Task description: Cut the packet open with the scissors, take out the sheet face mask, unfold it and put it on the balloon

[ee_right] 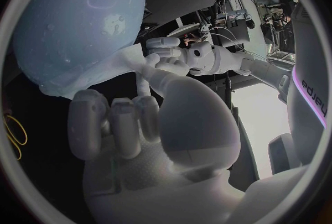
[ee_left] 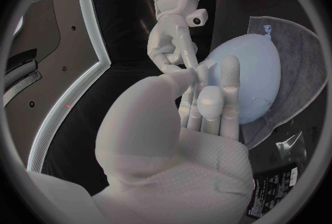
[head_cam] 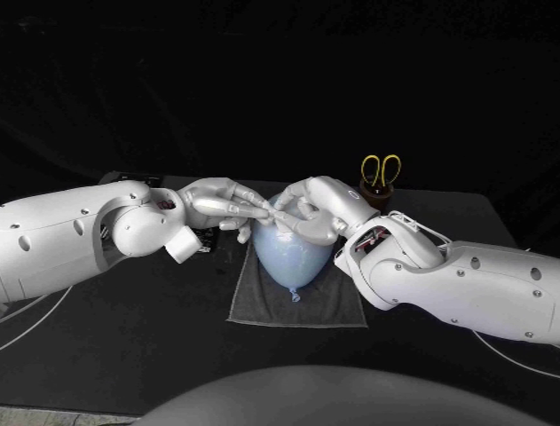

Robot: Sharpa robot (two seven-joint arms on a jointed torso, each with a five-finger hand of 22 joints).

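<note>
Right robot hand (head_cam: 308,202), left robot hand (head_cam: 222,202) touch atop balloon (head_cam: 290,253).

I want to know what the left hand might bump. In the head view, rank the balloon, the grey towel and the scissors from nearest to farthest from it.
1. The balloon, right beside the left hand, whose fingers pinch the sheet face mask on it.
2. The grey towel, under the balloon, toward the robot.
3. The scissors, standing at the far side, beyond the right hand.
</note>
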